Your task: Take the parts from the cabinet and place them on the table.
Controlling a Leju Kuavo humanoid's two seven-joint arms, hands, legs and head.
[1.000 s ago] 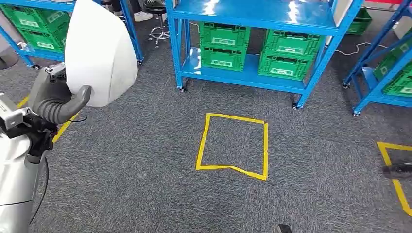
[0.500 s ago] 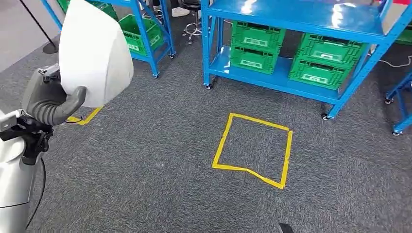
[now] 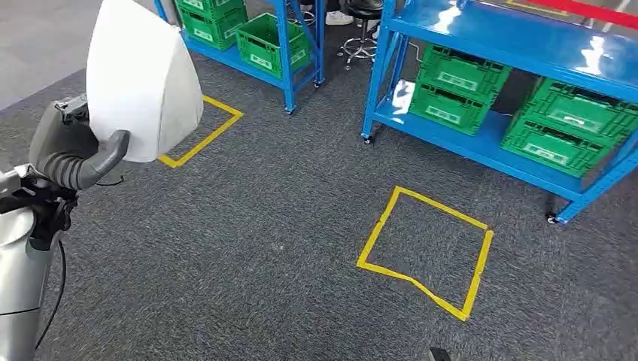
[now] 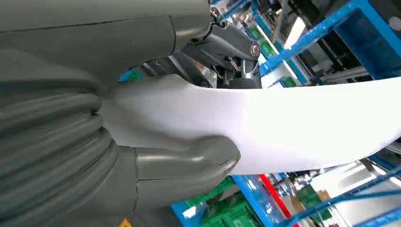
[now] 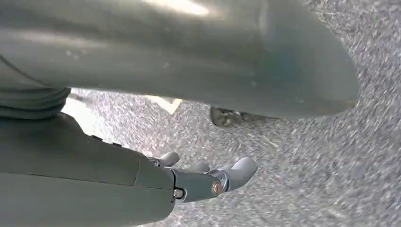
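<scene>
The left hand (image 3: pixel 75 154) grips the white part (image 3: pixel 143 83) at the upper left of the head view, thumb pressed across its lower edge. The part stands upright above the hand, long axis vertical. The right hand (image 5: pixel 208 177) hangs over the carpet (image 3: pixel 248 248), holding nothing, fingers loosely apart. No table appears among the blue racks (image 3: pixel 481 45) and green crates (image 3: pixel 459 86), so the placing likely falls to the left arm alone.
</scene>
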